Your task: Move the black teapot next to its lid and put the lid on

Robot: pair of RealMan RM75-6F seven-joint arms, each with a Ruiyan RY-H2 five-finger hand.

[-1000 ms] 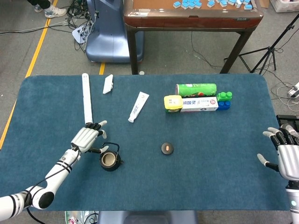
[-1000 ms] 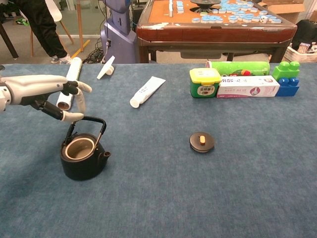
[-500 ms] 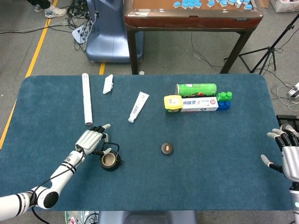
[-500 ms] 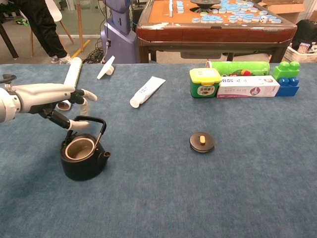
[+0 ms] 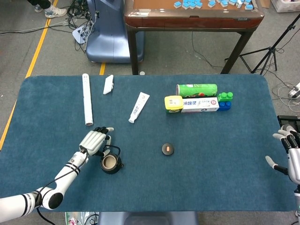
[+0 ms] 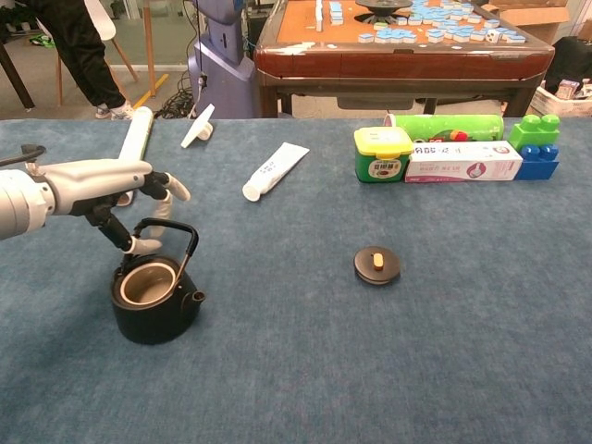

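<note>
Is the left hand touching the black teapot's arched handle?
Cannot tell. In chest view the left hand reaches the black teapot handle, but neither view shows contact or gap.

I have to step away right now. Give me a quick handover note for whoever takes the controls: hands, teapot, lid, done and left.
Left hand: fingers apart at the upright handle of the black cast-iron teapot, holding nothing; a firm grip is not visible.
Right hand: open, idle at the table's right edge.
Small round black lid with orange knob: flat on the blue cloth, well right of the teapot.
Done: nothing.
Left: grip the handle, carry the teapot beside the lid, put the lid on.
</note>
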